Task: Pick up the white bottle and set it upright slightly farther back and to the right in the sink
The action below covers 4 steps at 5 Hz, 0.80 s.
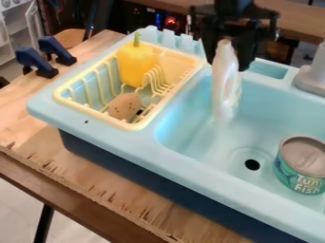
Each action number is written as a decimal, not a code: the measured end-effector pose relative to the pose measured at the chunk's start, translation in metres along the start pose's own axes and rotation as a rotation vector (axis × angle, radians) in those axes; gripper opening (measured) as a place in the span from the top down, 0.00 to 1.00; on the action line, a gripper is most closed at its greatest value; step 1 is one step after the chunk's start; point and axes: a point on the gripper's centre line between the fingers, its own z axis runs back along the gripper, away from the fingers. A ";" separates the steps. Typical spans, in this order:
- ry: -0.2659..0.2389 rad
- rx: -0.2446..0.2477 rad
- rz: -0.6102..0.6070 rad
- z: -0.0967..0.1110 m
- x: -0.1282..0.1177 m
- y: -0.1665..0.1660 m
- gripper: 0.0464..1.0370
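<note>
- Camera view: right of upper centre, the gripper [227,60] seems closed on a pale bottle [225,88], upright over the sink [266,107].
- Holding seems the step in hand; any next move calls for steady grip.

A black robot arm [234,6] enters from the picture's top edge, just right of centre. At its end, a black two-fingered tool [227,64] hangs pointing down, its fingers [246,56] slightly apart.
</note>
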 end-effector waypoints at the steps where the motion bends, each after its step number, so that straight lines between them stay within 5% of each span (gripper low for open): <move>1: 0.046 0.020 0.019 -0.014 0.003 0.007 0.43; 3: 0.114 0.031 0.002 -0.035 0.005 0.006 0.39; 4: 0.106 -0.020 -0.011 -0.041 0.005 0.004 0.09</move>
